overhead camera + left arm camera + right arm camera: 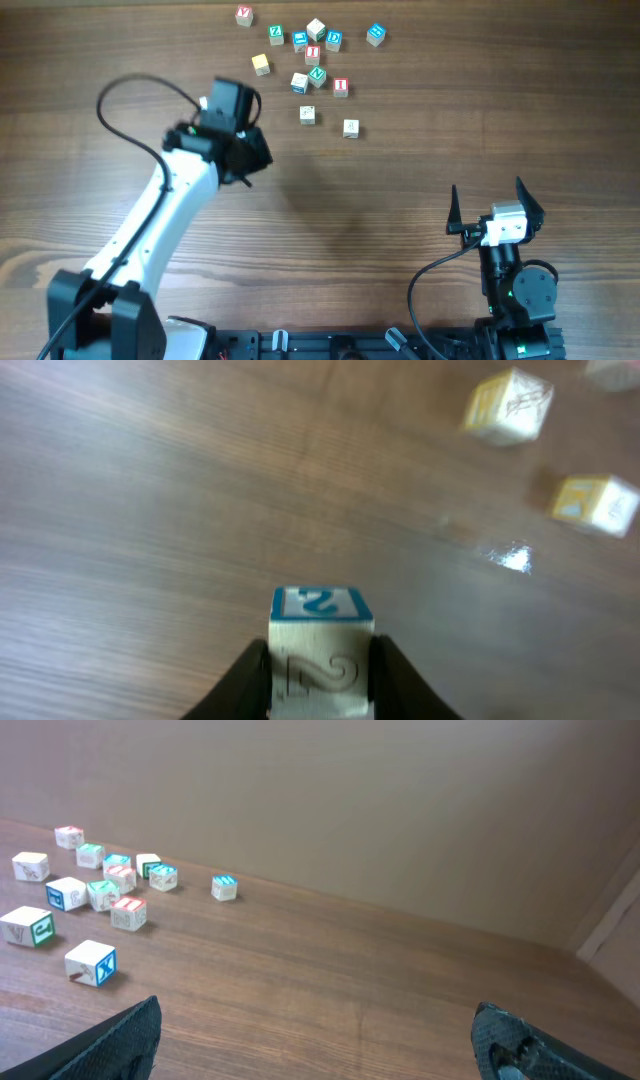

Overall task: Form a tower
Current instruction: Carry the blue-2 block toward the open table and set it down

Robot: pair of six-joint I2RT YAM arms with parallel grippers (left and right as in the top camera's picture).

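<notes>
Wood-grain table [400, 180], overhead view used as the clock face

- Left gripper [322, 678]: at about 10 o'clock, jaws clamped on the side faces of a 2 cube [321, 607]. Blue-framed "2" on top, carved "2" facing the wrist camera. The cube sits square between the fingers. It is clear of the wood.
- Right gripper [487, 195]: at about 4 o'clock, jaws wide apart, nothing between them, well away from the cubes.
- Tower: none yet; in the cluster [315, 60] at 12 o'clock, the I cube [313, 53] and N cube [318, 74] lie close together. They are not stacked, only side by side.
- Loose cubes: two pale ones [308, 114] [350, 128] on the near side of the cluster, between it and the left arm's path.

Step in hand (judgement): set the 2 cube down on the bare table, just right of the left gripper, on the near side of the cluster.

How to do it well:
- Keep clear of the loose cubes.
- Come down from straight above, bottom face parallel to the table.
- Release only once the cube is seated flat.
- Open slowly and withdraw upward. A sideways brush would likely knock the cube out of place.

Containers: none in view, so no contents to record
</notes>
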